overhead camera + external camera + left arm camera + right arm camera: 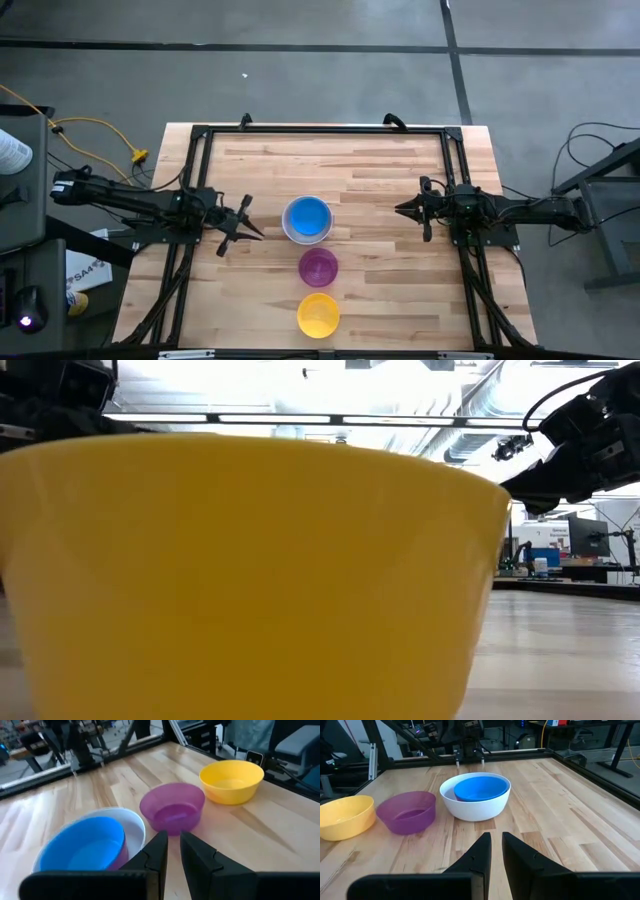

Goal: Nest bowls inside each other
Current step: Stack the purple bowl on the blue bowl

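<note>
Three stations of bowls run in a line down the table's middle. Farthest is a blue bowl (307, 216) nested in the larger white bowl (476, 805); a thin pinkish sliver (120, 856) shows between the two. Nearer stands the purple bowl (318, 266), and nearest the yellow bowl (318, 313), each on its base on the wood. The yellow bowl (250, 570) fills the low view. My left gripper (173, 837) hovers left of the white bowl, my right gripper (495, 836) well to its right. Both point level at the bowls, a narrow gap between the fingers, nothing in it.
The wooden tabletop (380, 290) is framed by black rails (320, 130) at the far side and along both arm mounts. Bare wood lies between the bowls and the right gripper. Cables and a yellow cord (100, 130) lie on the floor at the left.
</note>
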